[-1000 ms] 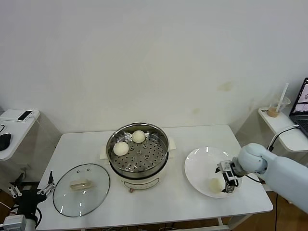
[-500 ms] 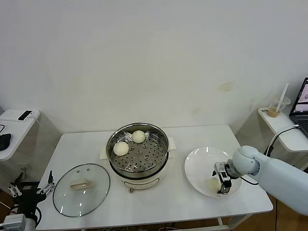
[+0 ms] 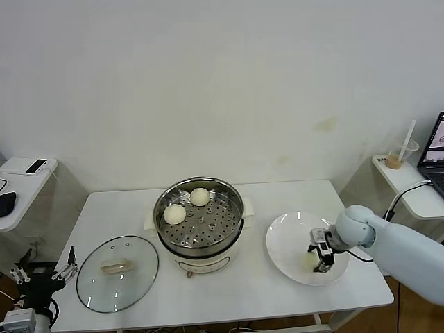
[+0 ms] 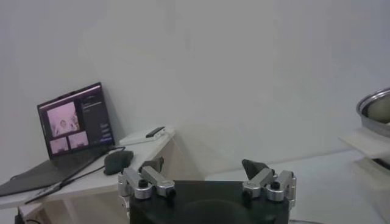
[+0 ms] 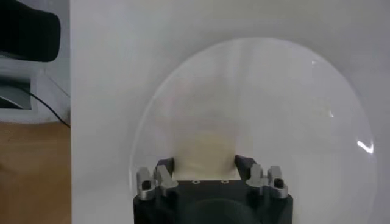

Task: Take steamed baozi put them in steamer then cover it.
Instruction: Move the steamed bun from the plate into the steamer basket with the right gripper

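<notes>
A white desk (image 3: 277, 291) is seen from the head camera, with the steamer (image 3: 198, 220), a shiny perforated steel basket on a white cooker base, set at its centre. Two steamed baozi are already held in the basket: one (image 3: 175, 214) at about nine o'clock on the perforated floor, the other (image 3: 200, 197) at about twelve o'clock near the far rim. The cover (image 3: 117, 272), a clear glass lid with a cream handle, is laid flat on the desk at about eight o'clock from the steamer, well apart from it. A flat white plate (image 3: 291, 232) is placed at about four o'clock from the steamer, and a third baozi (image 3: 309, 261) is found on its near part. The right gripper (image 3: 318, 261) is lowered onto that bun, and in the right wrist view its jaws are seen standing on either side of the pale dough (image 5: 206, 157), drawn in against it, so a grip on the bun is judged to be made. The left gripper (image 4: 204, 179) is parked high off the desk's left edge, at about eight o'clock from the cover, with its jaws spread wide and nothing between them. The step in hand is judged to be the pick-up of the third bun; next, a straight lift clear of the plate and a carry over the steamer rim would be called for, with a soft hold so the dough is not crushed.
</notes>
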